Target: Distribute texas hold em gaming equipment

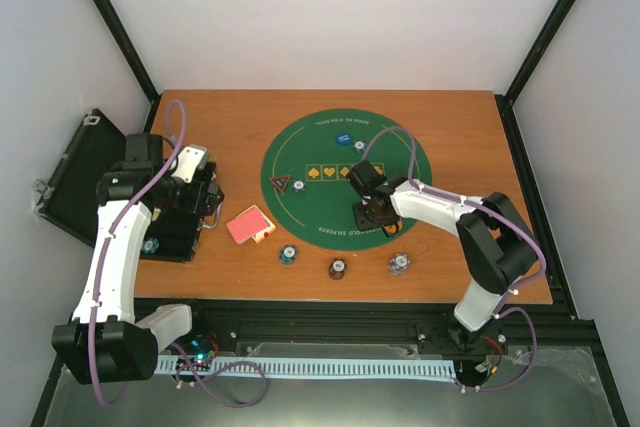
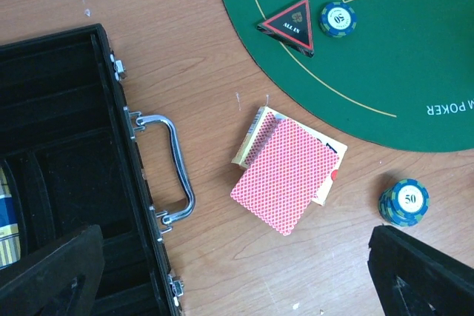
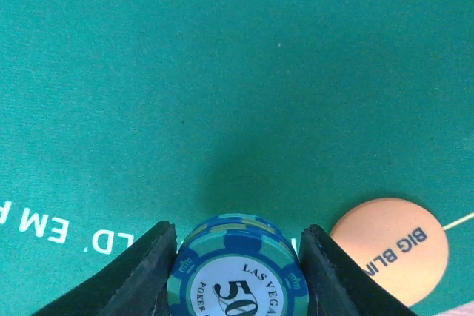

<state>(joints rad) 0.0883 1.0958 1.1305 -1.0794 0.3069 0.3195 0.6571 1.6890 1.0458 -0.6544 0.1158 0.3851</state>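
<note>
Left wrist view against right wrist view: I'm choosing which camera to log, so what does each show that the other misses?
Only the left wrist: the open black case, red-backed cards, triangle marker, a blue chip beside it, and a chip pile on the tabletop. Only the right wrist: the right gripper closed on a blue 50 chip stack, beside the orange Big Blind disc. Both: the green mat.

The reddish-brown wood-grain table top (image 1: 470, 127) is smooth, faintly shiny. The round green cloth mat (image 3: 222, 72) is matt. At the table's left edge, the black hinged case (image 2: 52, 57) has a polished metal handle (image 2: 183, 168). The blue striped round poker chip (image 3: 237, 275) looks like smooth plastic, its white label glossy; the orange round button disc (image 3: 390, 249) is matt.
</note>
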